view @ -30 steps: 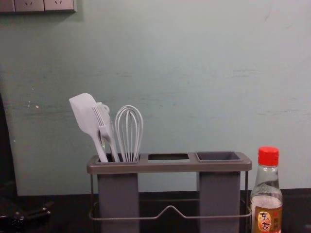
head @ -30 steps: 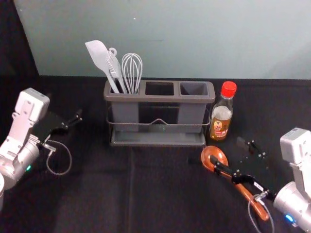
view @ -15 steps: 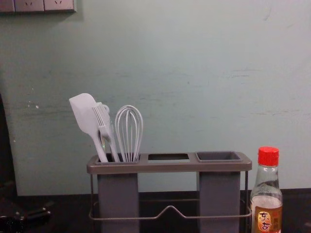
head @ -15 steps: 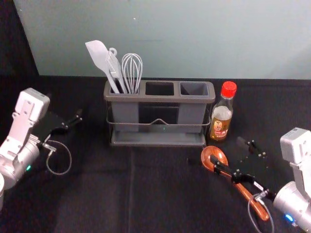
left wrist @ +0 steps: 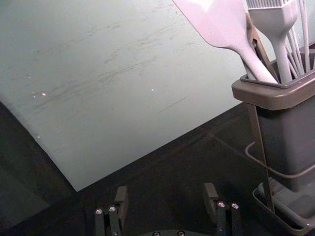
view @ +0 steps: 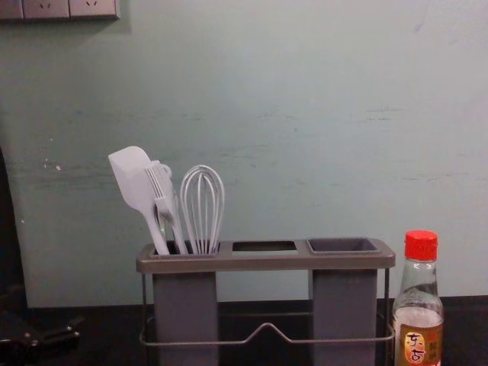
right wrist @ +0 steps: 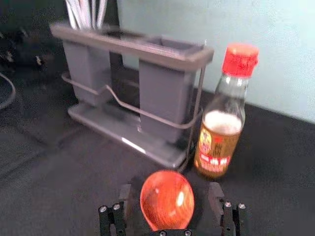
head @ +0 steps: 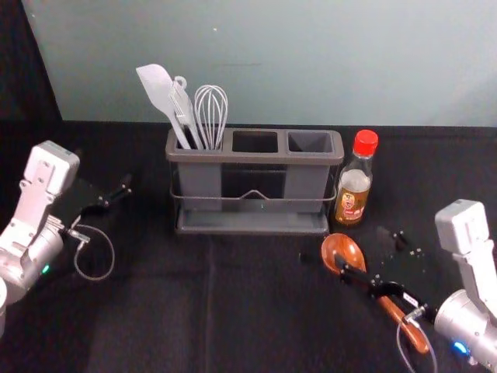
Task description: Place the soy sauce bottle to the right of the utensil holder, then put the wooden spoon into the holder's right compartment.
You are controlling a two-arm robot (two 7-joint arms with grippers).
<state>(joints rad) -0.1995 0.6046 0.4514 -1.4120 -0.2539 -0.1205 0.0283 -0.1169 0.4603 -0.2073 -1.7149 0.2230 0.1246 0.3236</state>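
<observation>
The left gripper (left wrist: 166,196) is idle at the left, its fingers apart, well clear of the utensil holder (head: 252,155). The holder's left compartment carries a spatula (head: 158,92), a brush (head: 183,109) and a whisk (head: 210,115); the right compartment (head: 310,141) stands empty. In front of the holder's right end lies the wooden spoon (head: 343,250), bowl toward the far left, handle running to the near right. The right gripper (right wrist: 171,195) is above it, fingers spread with nothing clamped, one on either side of the bowl as the wrist view has it; how high they hang over the cloth is hard to judge. Farther right, the soy sauce bottle (head: 354,183) stands upright just beside the holder, so that part looks done.

The spoon should be light and stiff, its handle smooth enough to twist under a loose pinch, and the rounded bowl may rock. I'd take it by the neck, square across the wood, leaving the handle free to be tipped down into the right compartment.
</observation>
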